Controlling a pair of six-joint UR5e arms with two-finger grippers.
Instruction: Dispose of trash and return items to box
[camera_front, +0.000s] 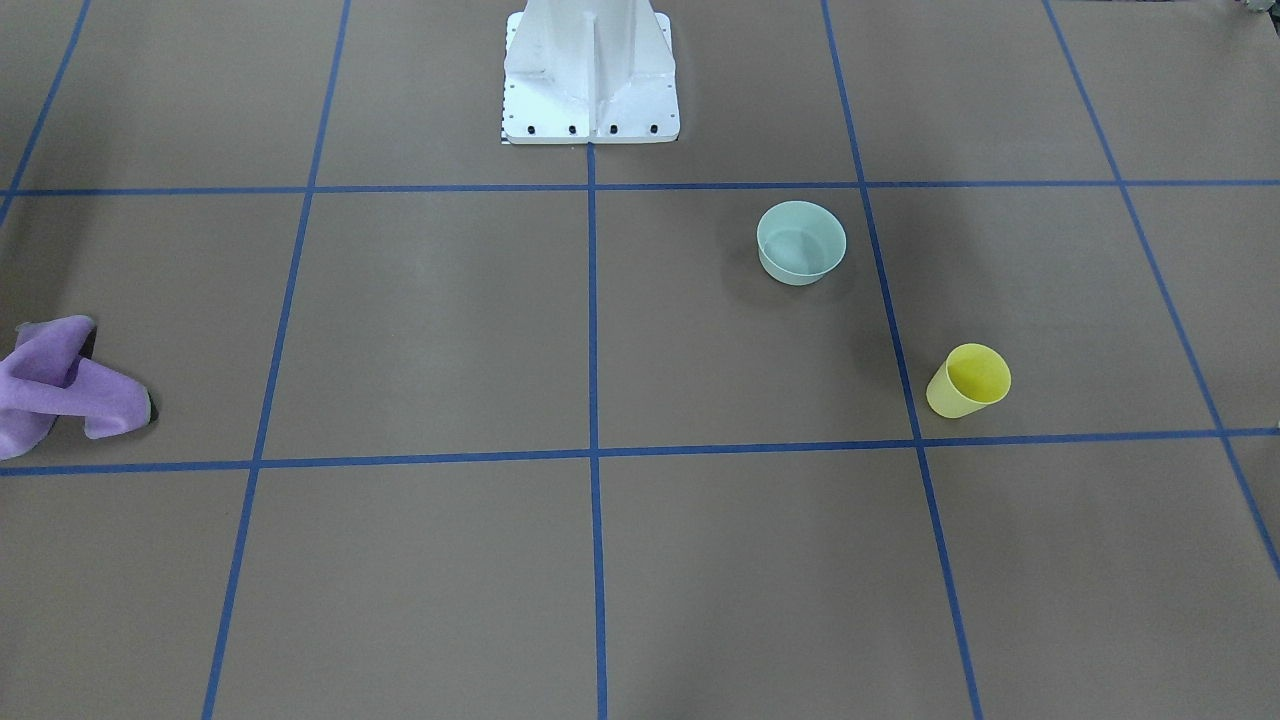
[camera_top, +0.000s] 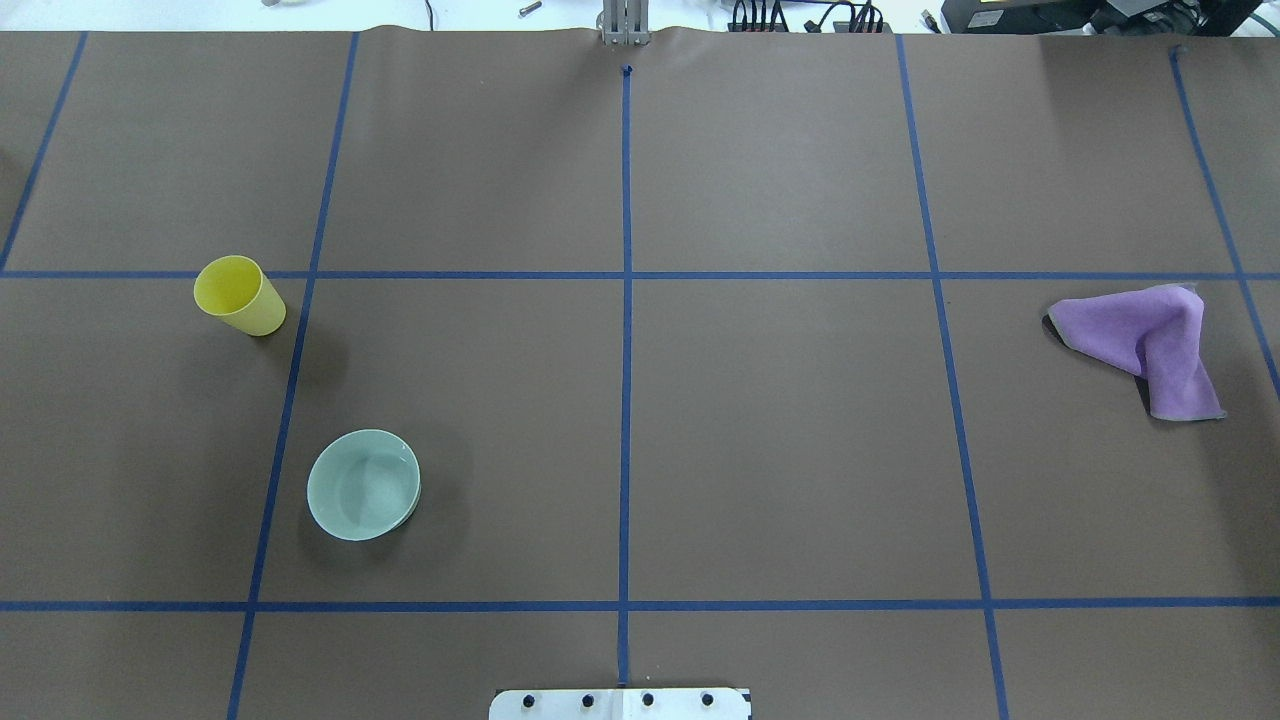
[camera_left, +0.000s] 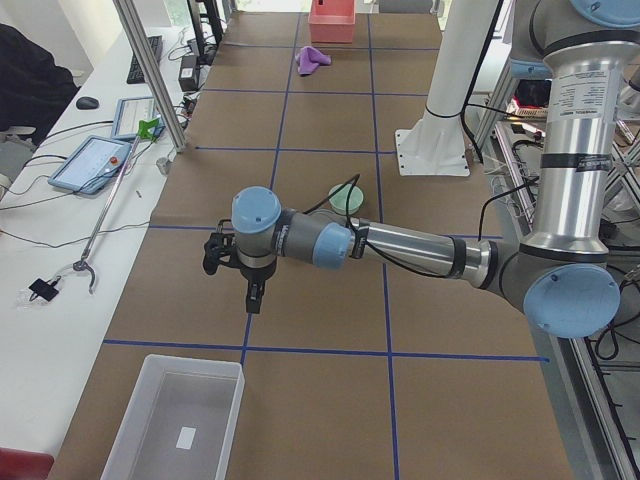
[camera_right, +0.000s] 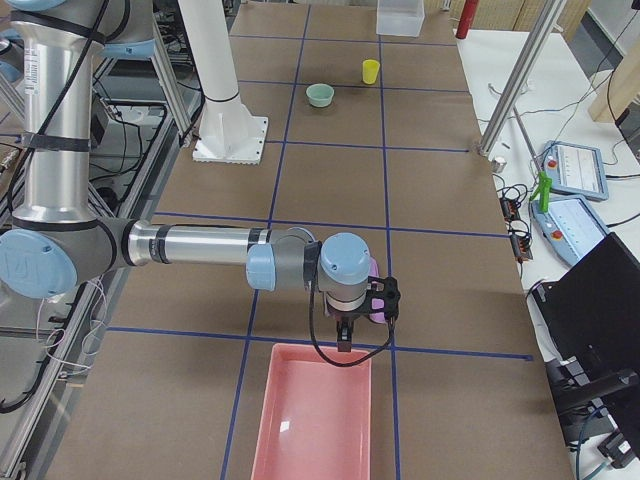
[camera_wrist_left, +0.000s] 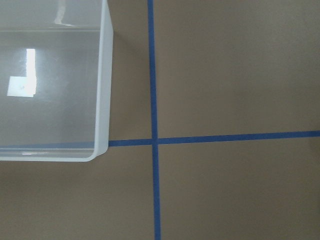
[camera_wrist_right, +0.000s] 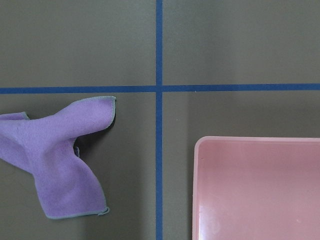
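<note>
A yellow cup (camera_front: 968, 381) stands upright on the brown table, also in the overhead view (camera_top: 240, 296). A pale green bowl (camera_front: 800, 243) sits nearer the robot base, also overhead (camera_top: 363, 484). A crumpled purple cloth (camera_top: 1150, 345) lies on the robot's right side and shows in the right wrist view (camera_wrist_right: 55, 155). My left gripper (camera_left: 250, 295) hangs above the table near a clear box (camera_left: 195, 364). My right gripper (camera_right: 345, 335) hangs at the edge of a pink bin (camera_right: 315, 348), next to the cloth. I cannot tell whether either gripper is open or shut.
The clear box's rim (camera_wrist_left: 102, 80) fills the left wrist view's upper left; the box holds only a white label. The pink bin's rim (camera_wrist_right: 197, 190) shows at the lower right of the right wrist view. Blue tape lines grid the table. The white robot base (camera_front: 590, 70) stands mid-table.
</note>
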